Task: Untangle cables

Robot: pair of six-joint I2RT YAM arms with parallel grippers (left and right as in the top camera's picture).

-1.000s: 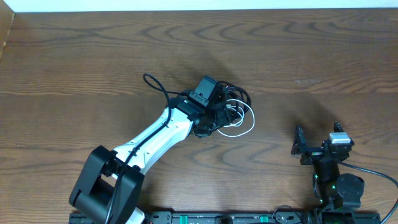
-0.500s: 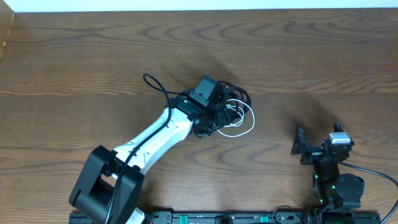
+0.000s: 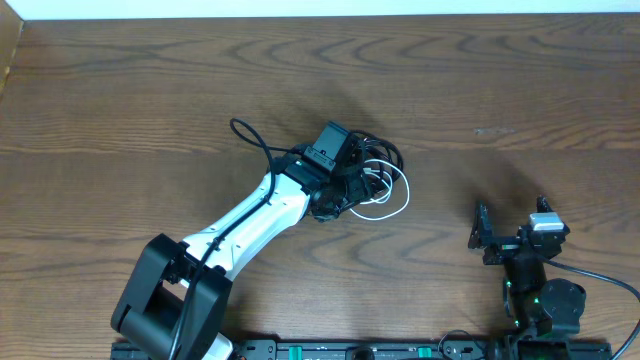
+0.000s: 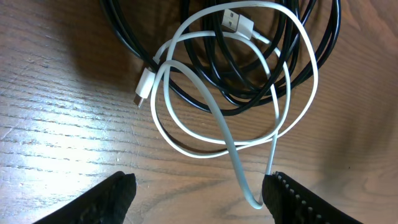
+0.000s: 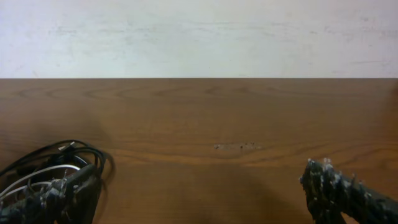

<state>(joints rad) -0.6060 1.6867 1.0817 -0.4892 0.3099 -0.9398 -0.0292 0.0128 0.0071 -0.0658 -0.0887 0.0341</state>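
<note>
The cables [image 3: 378,178] are heaped in one tangle near the middle of the table [image 3: 520,80], well away from its far and left edges, and bare wood is seen on every side. The white cable [image 4: 217,124] is looped over the black cables [image 4: 314,56]. The left gripper [image 4: 199,196] is reached out diagonally and held low over the tangle, fingers apart, nothing clamped. The right gripper [image 5: 199,193] is folded back at the near right, well apart from the tangle, fingers spread wide.
</note>
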